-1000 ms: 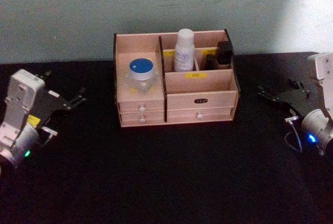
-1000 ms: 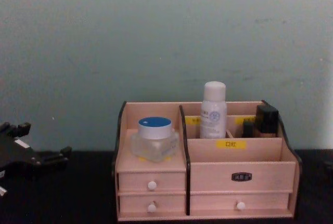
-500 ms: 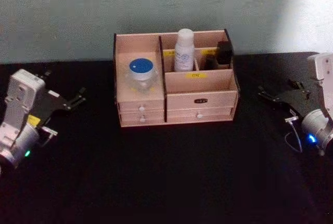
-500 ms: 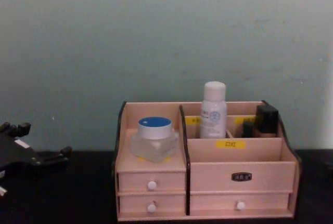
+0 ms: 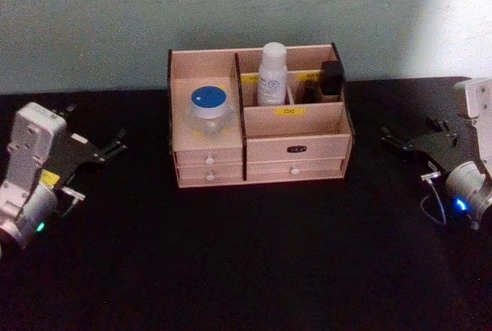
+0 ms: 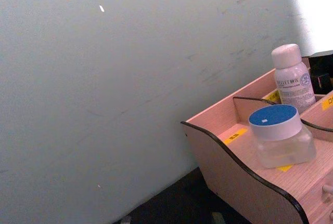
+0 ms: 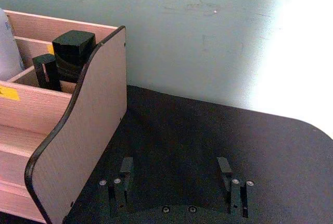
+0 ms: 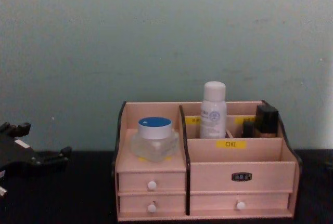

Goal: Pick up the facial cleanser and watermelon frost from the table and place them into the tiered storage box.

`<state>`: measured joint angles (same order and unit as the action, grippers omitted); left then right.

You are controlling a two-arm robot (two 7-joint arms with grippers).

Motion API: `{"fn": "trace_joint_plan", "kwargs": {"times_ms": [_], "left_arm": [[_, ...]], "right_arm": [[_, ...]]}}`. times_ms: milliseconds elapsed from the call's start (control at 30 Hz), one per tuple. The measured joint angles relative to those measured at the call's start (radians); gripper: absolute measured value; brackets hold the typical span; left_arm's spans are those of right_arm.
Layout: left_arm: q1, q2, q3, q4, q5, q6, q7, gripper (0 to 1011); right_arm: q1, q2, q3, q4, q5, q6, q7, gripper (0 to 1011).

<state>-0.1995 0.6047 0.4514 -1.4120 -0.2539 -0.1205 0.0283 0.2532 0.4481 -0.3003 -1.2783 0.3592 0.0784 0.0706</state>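
The tiered storage box [image 5: 260, 116] stands at the back of the black desk [image 5: 246, 262], close against the pale wall [image 5: 154, 8]. The watermelon frost [image 5: 209, 112] sits on the flat top of the box's left section, above two small white-knobbed drawers [image 8: 151, 185], its blue lid facing up. The facial cleanser [image 5: 271, 74] stands upright in the rear compartment just right of the middle divider, its cap rising above the box's back wall. Two small dark bottles [image 5: 328, 81] stand in the rear right compartment, beside the cleanser's compartment.

The left gripper [image 5: 115, 147] rests out at the left side of the desk, well apart from the box, holding nothing; its fingers are apart. The right gripper [image 7: 177, 174] sits low over the desk at the right, near the box's dark-edged side panel, its two fingers [image 7: 126, 168] spread apart and empty
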Motion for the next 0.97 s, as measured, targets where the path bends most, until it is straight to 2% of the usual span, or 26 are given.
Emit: {"fn": "trace_joint_plan", "kwargs": {"times_ms": [967], "left_arm": [[0.000, 0.000, 0.000, 0.000, 0.000, 0.000, 0.000, 1001]], "right_arm": [[0.000, 0.000, 0.000, 0.000, 0.000, 0.000, 0.000, 1002]]}}
